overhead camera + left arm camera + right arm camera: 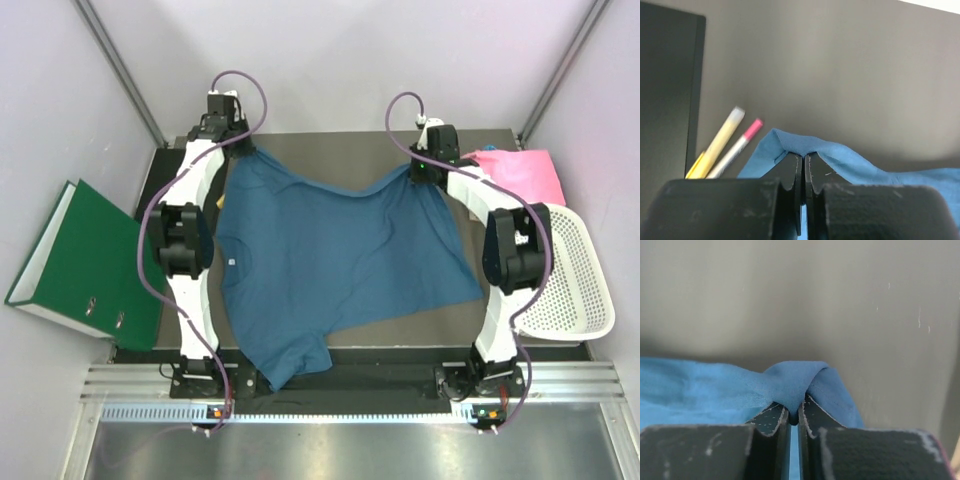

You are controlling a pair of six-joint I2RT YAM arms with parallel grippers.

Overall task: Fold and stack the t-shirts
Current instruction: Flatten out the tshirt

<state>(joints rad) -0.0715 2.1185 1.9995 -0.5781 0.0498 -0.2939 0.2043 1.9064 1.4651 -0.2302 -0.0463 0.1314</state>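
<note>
1. From above, the left arm (195, 215) and right arm (500, 215) cover their own fingertips and the far corners of the blue shirt (340, 260).
2. The shirt's label (232, 263) is too small to read.
3. The pink shirt (525, 172), at the table's (330, 150) far right corner, is partly hidden behind the right arm.
4. That arm also hides the basket's (575, 280) left side.
5. In the left wrist view, two pens (721, 137) are blurry, and the left gripper (803, 160) hides their lower ends.
6. There the blue shirt runs off the picture's right edge.
7. In the right wrist view it runs off the left edge, and the right gripper (794, 415) hides the cloth pinched in its jaws.
</note>
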